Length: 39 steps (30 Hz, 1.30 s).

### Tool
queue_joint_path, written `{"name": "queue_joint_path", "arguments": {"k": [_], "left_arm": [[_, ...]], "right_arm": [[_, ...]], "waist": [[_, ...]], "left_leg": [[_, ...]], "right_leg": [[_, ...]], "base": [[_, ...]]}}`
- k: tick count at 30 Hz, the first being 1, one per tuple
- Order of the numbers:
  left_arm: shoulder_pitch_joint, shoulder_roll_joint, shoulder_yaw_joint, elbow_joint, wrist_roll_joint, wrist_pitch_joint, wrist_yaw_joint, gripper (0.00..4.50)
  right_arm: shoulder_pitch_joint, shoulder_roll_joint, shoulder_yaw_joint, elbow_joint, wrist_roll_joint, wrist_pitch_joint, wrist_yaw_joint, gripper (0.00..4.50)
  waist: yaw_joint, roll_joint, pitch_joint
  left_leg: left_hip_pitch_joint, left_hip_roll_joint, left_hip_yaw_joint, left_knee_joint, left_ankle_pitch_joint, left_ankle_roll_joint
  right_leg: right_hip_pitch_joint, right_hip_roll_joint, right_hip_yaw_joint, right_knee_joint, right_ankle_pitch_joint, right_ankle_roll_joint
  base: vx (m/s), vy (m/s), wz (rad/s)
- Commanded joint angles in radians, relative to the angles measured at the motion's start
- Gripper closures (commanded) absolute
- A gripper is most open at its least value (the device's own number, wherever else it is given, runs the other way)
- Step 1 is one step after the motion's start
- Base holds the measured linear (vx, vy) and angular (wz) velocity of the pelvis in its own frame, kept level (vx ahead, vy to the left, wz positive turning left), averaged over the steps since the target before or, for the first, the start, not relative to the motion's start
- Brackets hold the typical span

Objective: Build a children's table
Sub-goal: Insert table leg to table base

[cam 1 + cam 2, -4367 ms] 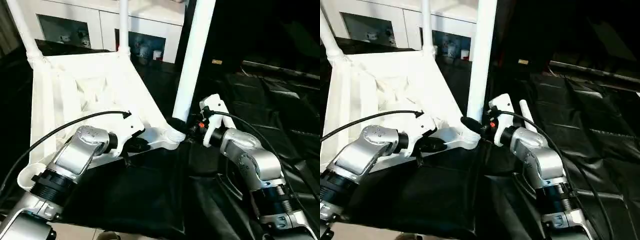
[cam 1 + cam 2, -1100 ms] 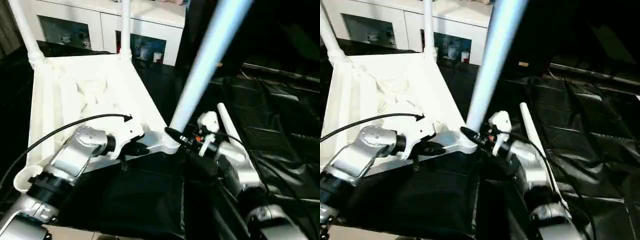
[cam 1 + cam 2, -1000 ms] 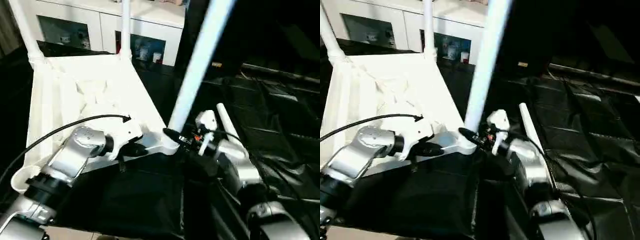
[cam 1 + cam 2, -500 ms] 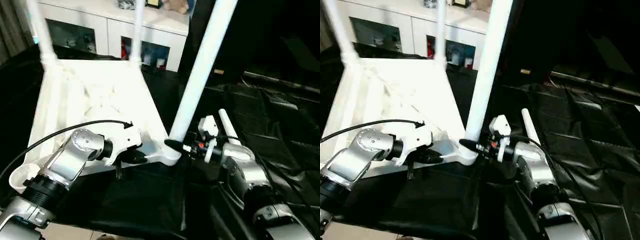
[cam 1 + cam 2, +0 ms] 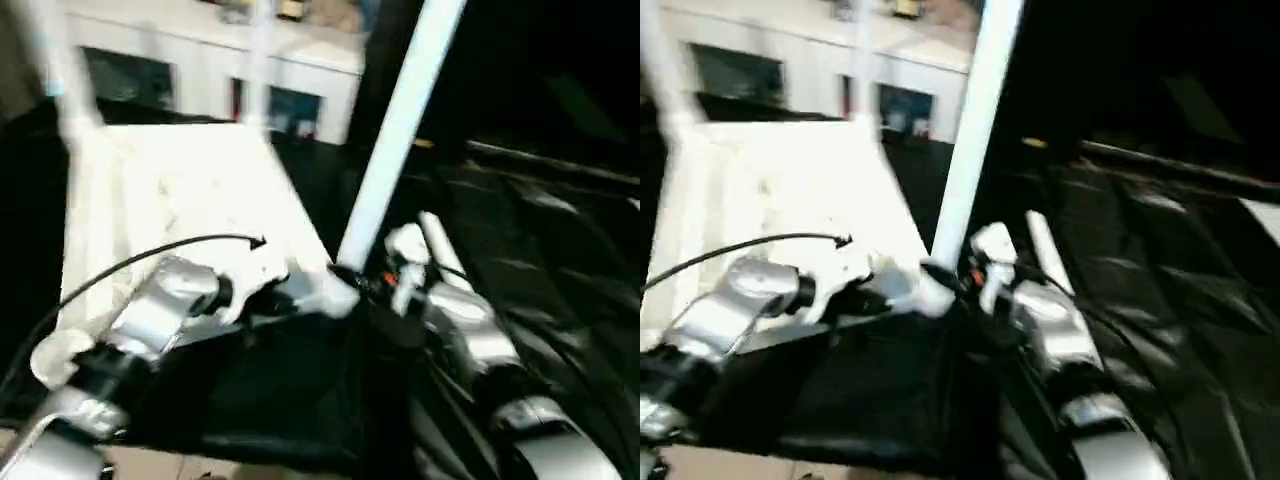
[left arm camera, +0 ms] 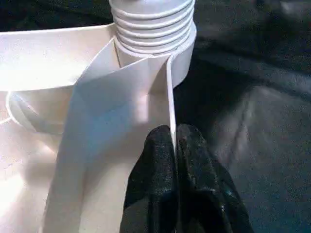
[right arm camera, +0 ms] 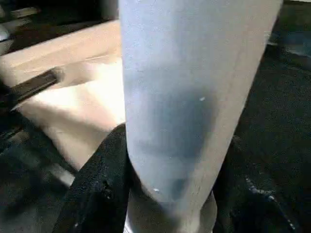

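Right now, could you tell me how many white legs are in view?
4: two legs stand at the tabletop's far corners, one at the near corner, one lies loose beside the right arm.

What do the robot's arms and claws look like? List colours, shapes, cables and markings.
Both forearms are rounded silver metal with ribbed black collars. The left forearm has a thin black cable arcing over it. The right forearm ends in a white housing with a small red mark. Each claw has two black, rubbery-looking fingers.
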Motion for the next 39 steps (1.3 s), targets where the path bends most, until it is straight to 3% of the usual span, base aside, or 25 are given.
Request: {"name": "queue_joint_path", "arguments": {"k": [1, 2, 3, 4, 5, 6, 7, 8, 9, 10, 11, 12, 13, 14, 15, 16, 21, 25, 26, 27, 28, 30, 34, 38, 39], "left_arm": [[-0.014, -0.055, -0.019, -0.055, -0.021, 0.041, 0.002, 4.5], [-0.014, -0.075, -0.014, -0.066, -0.016, 0.074, 0.033, 4.5], [-0.015, -0.098, -0.008, -0.08, -0.012, 0.118, 0.069, 4.5], [-0.017, -0.121, -0.001, -0.088, -0.005, 0.158, 0.103, 4.5], [-0.017, -0.134, 0.004, -0.094, -0.001, 0.183, 0.124, 4.5], [-0.019, -0.142, 0.007, -0.096, 0.002, 0.198, 0.138, 4.5], [-0.02, -0.15, 0.011, -0.098, 0.004, 0.212, 0.152, 4.5], [-0.028, -0.189, 0.02, -0.111, 0.02, 0.268, 0.215, 4.5], [-0.032, -0.212, 0.026, -0.122, 0.022, 0.298, 0.247, 4.5], [-0.034, -0.223, 0.029, -0.128, 0.022, 0.31, 0.26, 4.5], [-0.036, -0.239, 0.034, -0.136, 0.021, 0.328, 0.278, 4.5], [-0.039, -0.258, 0.038, -0.15, 0.016, 0.356, 0.295, 4.5], [-0.038, -0.261, 0.035, -0.16, 0.022, 0.366, 0.303, 4.5], [-0.036, -0.259, 0.03, -0.164, 0.033, 0.367, 0.31, 4.5], [-0.033, -0.259, 0.03, -0.164, 0.036, 0.366, 0.313, 4.5], [-0.033, -0.259, 0.03, -0.164, 0.037, 0.366, 0.314, 4.5], [-0.022, -0.223, 0.027, -0.13, 0.072, 0.296, 0.328, 4.5], [-0.003, -0.136, 0.004, -0.116, 0.078, 0.128, 0.254, 4.5], [0.009, -0.114, 0.01, -0.127, 0.062, 0.093, 0.216, 4.5], [0.014, -0.107, 0.016, -0.133, 0.054, 0.088, 0.205, 4.5], [0.021, -0.099, 0.029, -0.14, 0.04, 0.074, 0.188, 4.5], [0.034, -0.086, 0.054, -0.159, 0.007, 0.037, 0.144, 4.5], [0.054, -0.059, 0.129, -0.204, -0.098, 0.016, 0.06, 4.04], [0.051, -0.027, 0.19, -0.218, -0.179, 0.028, -0.007, 3.81], [0.042, -0.022, 0.235, -0.222, -0.227, 0.058, -0.036, 3.69]], "right_arm": [[0.006, -0.041, -0.097, 0.21, -0.066, 0.08, -0.343, 2.61], [-0.018, -0.023, -0.111, 0.237, -0.058, 0.084, -0.423, 2.61], [-0.042, -0.003, -0.12, 0.258, -0.055, 0.082, -0.49, 2.61], [-0.064, 0.015, -0.121, 0.277, -0.054, 0.077, -0.54, 2.61], [-0.076, 0.025, -0.119, 0.286, -0.055, 0.073, -0.566, 2.61], [-0.083, 0.031, -0.119, 0.291, -0.054, 0.071, -0.579, 2.61], [-0.089, 0.037, -0.119, 0.295, -0.053, 0.068, -0.591, 2.61], [-0.117, 0.069, -0.127, 0.309, -0.042, 0.069, -0.638, 2.61], [-0.131, 0.087, -0.128, 0.316, -0.039, 0.066, -0.659, 2.61], [-0.137, 0.095, -0.128, 0.319, -0.039, 0.063, -0.667, 2.61], [-0.146, 0.106, -0.126, 0.324, -0.039, 0.059, -0.678, 2.61], [-0.16, 0.125, -0.121, 0.334, -0.044, 0.064, -0.688, 2.61], [-0.167, 0.136, -0.106, 0.337, -0.059, 0.064, -0.686, 2.61], [-0.173, 0.144, -0.087, 0.343, -0.08, 0.054, -0.69, 2.61], [-0.175, 0.145, -0.086, 0.345, -0.081, 0.049, -0.692, 2.61], [-0.175, 0.146, -0.085, 0.346, -0.081, 0.047, -0.692, 2.61], [-0.195, 0.153, -0.101, 0.35, -0.075, -0.008, -0.645, 2.61], [-0.233, 0.137, -0.186, 0.277, 0.023, -0.124, -0.484, 2.61], [-0.238, 0.126, -0.213, 0.237, 0.061, -0.141, -0.417, 2.61], [-0.239, 0.121, -0.224, 0.218, 0.078, -0.145, -0.39, 2.61], [-0.24, 0.114, -0.241, 0.19, 0.106, -0.144, -0.348, 2.61], [-0.236, 0.098, -0.256, 0.131, 0.145, -0.137, -0.276, 2.61], [-0.212, 0.06, -0.259, 0.0, 0.207, -0.074, -0.118, 2.61], [-0.174, 0.036, -0.248, -0.107, 0.245, 0.002, -0.01, 2.61], [-0.153, 0.028, -0.234, -0.149, 0.251, 0.024, 0.024, 2.61]], "waist": [[0.049, 0.051, -0.035], [0.068, 0.04, -0.025], [0.052, -0.017, -0.041], [0.05, -0.062, -0.033], [0.042, -0.065, -0.027], [0.051, -0.028, -0.027], [0.061, -0.015, -0.047], [0.06, 0.015, -0.066], [0.057, 0.008, -0.064], [0.054, -0.008, -0.058], [0.055, -0.006, -0.041], [0.056, -0.004, -0.041], [0.054, -0.005, -0.043], [0.055, -0.023, -0.04], [0.055, -0.019, -0.045], [0.053, -0.025, -0.047], [0.051, -0.023, -0.049], [0.05, -0.018, -0.059], [0.049, -0.022, -0.068], [0.05, -0.014, -0.069], [0.048, -0.018, -0.068], [0.05, -0.009, -0.07], [0.048, -0.007, -0.067], [0.048, 0.004, -0.063], [0.047, -0.001, -0.061]], "left_leg": [[-0.077, 0.045, 0.032, -0.208, -0.948, -0.072], [-0.085, 0.045, 0.064, -0.228, -0.931, -0.054], [-0.02, 0.019, 0.076, -0.17, -0.747, -0.044], [0.053, -0.012, 0.05, -0.001, -0.543, -0.062], [0.034, -0.028, 0.029, 0.14, -0.202, -0.015], [-0.058, -0.01, -0.009, 0.07, -0.157, -0.035], [-0.048, 0.003, -0.007, 0.013, -0.175, -0.057], [0.019, 0.024, -0.001, -0.03, -0.177, -0.081], [0.019, 0.024, 0.005, -0.051, -0.187, -0.091], [0.018, 0.02, 0.014, -0.056, -0.247, -0.081], [0.018, 0.009, 0.024, -0.061, -0.393, -0.071], [0.023, 0.007, 0.022, -0.061, -0.486, -0.07], [0.021, 0.008, 0.02, -0.062, -0.497, -0.071], [0.015, 0.008, 0.015, -0.066, -0.486, -0.066], [0.014, 0.009, 0.015, -0.069, -0.464, -0.066], [0.009, 0.008, 0.016, -0.07, -0.442, -0.063], [0.003, 0.011, 0.02, -0.077, -0.376, -0.059], [-0.001, 0.012, 0.025, -0.072, -0.296, -0.044], [-0.007, 0.012, 0.029, -0.063, -0.207, -0.029], [-0.002, 0.011, 0.035, -0.058, -0.134, -0.005], [-0.008, 0.01, 0.036, -0.054, -0.095, 0.003], [-0.002, 0.002, 0.045, -0.043, 0.023, 0.05], [-0.004, 0.0, 0.049, -0.042, 0.008, 0.077], [0.003, 0.008, 0.051, -0.047, -0.031, 0.054], [0.001, 0.007, 0.051, -0.047, -0.034, 0.046]], "right_leg": [[0.101, 0.008, -0.002, 0.138, -0.285, -0.099], [0.087, 0.015, 0.011, 0.162, -0.239, -0.085], [0.042, -0.016, 0.087, 0.121, -0.522, -0.028], [-0.065, -0.082, 0.09, -0.048, -0.933, 0.019], [-0.095, -0.145, 0.126, -0.139, -1.283, 0.053], [0.023, -0.18, 0.113, -0.066, -1.093, 0.018], [0.032, -0.137, 0.097, -0.041, -0.901, -0.012], [-0.008, -0.061, 0.066, 0.011, -0.4, -0.096], [0.002, -0.038, 0.06, 0.032, -0.108, -0.155], [0.002, -0.037, 0.062, 0.021, -0.111, -0.167], [-0.009, -0.043, 0.069, -0.002, -0.279, -0.163], [-0.013, -0.052, 0.07, -0.023, -0.457, -0.125], [-0.012, -0.057, 0.071, -0.027, -0.5, -0.108], [-0.012, -0.061, 0.068, -0.036, -0.567, -0.078], [-0.012, -0.064, 0.072, -0.042, -0.562, -0.061], [-0.008, -0.063, 0.072, -0.042, -0.543, -0.058], [-0.004, -0.059, 0.075, -0.032, -0.417, -0.073], [0.005, -0.055, 0.078, -0.015, -0.255, -0.108], [0.015, -0.051, 0.078, 0.005, -0.123, -0.132], [0.015, -0.047, 0.077, 0.014, 0.011, -0.166], [0.018, -0.044, 0.077, 0.022, 0.065, -0.178], [0.023, -0.036, 0.079, 0.034, 0.248, -0.228], [0.034, -0.037, 0.082, 0.033, 0.232, -0.25], [0.028, -0.038, 0.084, 0.027, 0.138, -0.265], [0.03, -0.038, 0.083, 0.028, 0.135, -0.271]], "base": [[-0.119, 0.008, 0.0], [-0.087, -0.065, 0.06], [-0.087, -0.065, 0.06], [-0.046, -0.153, -0.1], [0.013, -0.063, -0.5], [0.013, -0.063, -0.5], [0.051, 0.042, -0.3], [-0.02, -0.002, 0.18], [-0.02, -0.002, 0.18], [0.0, 0.0, 0.0], [0.0, 0.0, 0.0], [0.0, 0.0, 0.0], [0.0, 0.0, 0.0], [0.0, 0.0, 0.0], [0.0, 0.0, 0.0], [0.0, 0.0, 0.0], [0.0, 0.0, 0.0], [0.0, 0.0, 0.0], [0.0, 0.0, 0.0], [0.0, 0.0, 0.0], [0.0, 0.0, 0.0], [0.0, 0.0, 0.0], [0.0, 0.0, 0.0], [0.0, 0.0, 0.0], [0.0, 0.0, 0.0]]}}
